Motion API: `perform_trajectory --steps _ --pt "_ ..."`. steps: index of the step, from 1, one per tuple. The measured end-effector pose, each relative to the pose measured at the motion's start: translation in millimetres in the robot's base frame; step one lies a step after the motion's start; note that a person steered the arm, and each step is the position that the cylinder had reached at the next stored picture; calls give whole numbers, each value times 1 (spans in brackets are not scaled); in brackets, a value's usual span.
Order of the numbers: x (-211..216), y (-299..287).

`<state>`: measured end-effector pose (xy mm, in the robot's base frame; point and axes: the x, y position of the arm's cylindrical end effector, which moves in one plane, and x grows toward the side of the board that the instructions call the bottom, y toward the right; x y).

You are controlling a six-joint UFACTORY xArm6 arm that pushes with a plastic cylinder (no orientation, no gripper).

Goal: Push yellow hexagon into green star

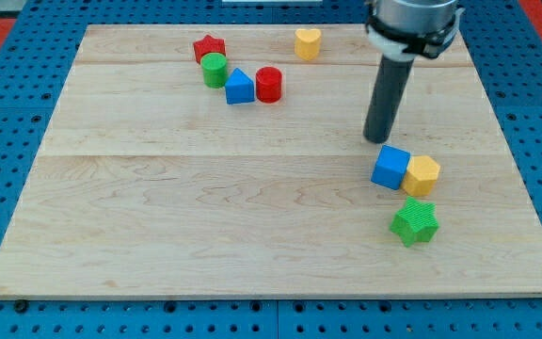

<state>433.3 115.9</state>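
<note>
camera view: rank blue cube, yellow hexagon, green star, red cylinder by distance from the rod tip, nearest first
From my tip:
1. blue cube, just below it, toward the view's bottom.
2. yellow hexagon, touching the cube on the view's right.
3. green star, lower still, below the hexagon.
4. red cylinder, off to the view's upper left.

blue cube (390,168) right — red star (209,47), green cylinder (215,70), blue block (239,87), red cylinder (268,84), yellow heart (308,42) top.
</note>
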Motion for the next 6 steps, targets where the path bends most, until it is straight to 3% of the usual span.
perform_trajectory --steps 1,2,3,4,5,6 --pt "27 -2" --pt "-20 4" --pt "-12 63" --pt "35 73" --pt "47 29" --pt "2 76"
